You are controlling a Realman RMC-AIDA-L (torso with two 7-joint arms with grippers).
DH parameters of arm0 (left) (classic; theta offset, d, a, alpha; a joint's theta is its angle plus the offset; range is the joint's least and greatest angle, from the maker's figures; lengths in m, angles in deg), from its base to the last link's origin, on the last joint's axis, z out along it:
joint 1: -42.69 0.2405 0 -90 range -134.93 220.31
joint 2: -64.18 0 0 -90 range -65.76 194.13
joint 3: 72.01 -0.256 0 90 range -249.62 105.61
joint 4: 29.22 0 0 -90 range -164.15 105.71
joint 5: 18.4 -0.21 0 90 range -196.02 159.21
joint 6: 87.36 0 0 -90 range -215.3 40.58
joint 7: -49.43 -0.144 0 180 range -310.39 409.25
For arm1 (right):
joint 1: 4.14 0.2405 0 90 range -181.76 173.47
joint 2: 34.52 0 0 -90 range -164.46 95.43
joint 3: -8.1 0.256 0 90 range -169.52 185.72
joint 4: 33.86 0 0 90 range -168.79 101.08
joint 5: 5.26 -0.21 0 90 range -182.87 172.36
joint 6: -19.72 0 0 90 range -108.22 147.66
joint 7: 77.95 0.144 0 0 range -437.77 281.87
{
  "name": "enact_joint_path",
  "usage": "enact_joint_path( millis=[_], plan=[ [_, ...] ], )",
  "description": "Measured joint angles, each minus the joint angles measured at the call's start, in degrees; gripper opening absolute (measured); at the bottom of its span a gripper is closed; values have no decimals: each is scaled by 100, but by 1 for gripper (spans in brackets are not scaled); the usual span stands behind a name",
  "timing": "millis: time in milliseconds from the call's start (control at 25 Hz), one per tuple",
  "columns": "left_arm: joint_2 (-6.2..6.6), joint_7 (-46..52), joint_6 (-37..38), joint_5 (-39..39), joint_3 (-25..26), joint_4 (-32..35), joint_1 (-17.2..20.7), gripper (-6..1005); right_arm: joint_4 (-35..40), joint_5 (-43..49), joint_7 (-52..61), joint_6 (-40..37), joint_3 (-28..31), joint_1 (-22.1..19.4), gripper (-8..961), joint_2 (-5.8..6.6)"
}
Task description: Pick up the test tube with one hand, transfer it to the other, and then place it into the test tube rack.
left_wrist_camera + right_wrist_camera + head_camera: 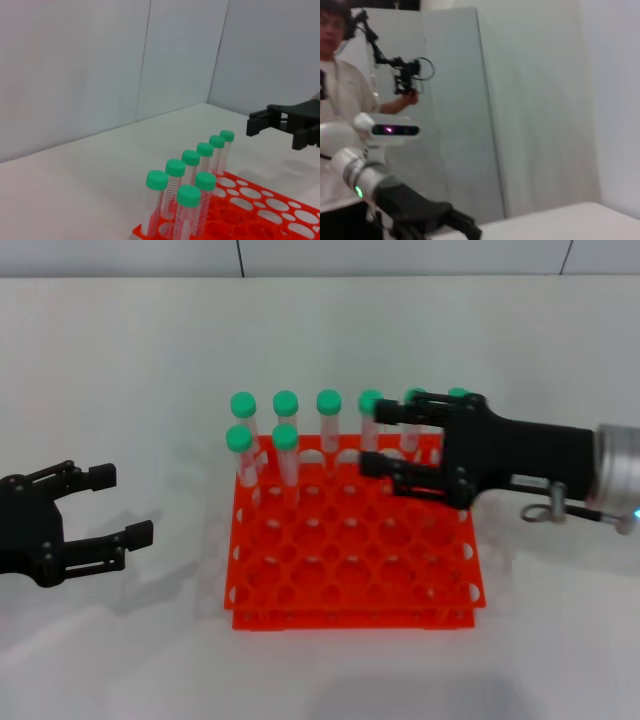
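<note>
The orange-red test tube rack (pixel 355 550) sits nearest on the white desk (pixel 150 370), its front rows of holes bare. Eight green-capped tubes stand upright in it: six in the rack's back row and two in the row just in front, at the rack's left end. The right claw (pixel 385 438) hangs over the rack's back right part, released, its two fingers spread and pointing along the back row toward the left end; both fingers lie above cap height in front of the row. The test tube (pixel 371 425) most likely meant, fourth from the rack's left end, stands right at the fingertips with its long axis vertical, crosswise to the fingers, so the coming move seems to turn on sliding the fingers around that tube without knocking its neighbours. The left claw (pixel 105 505) waits well off the rack's left side, raised above the desk, also spread and holding nothing. The right arm is plainly the nearer one.
</note>
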Motion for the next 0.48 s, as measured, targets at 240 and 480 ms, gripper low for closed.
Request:
enact_joint_path(
  millis=[240,480],
  plan=[
    [65,1,4,-52,4,-233,-154,871,24,743,-91,-292,858,-467,682,13],
    [303,-336,136,-20,9,-821,-409,871,-26,941,-441,-617,1405,-797,840,19]
  ],
)
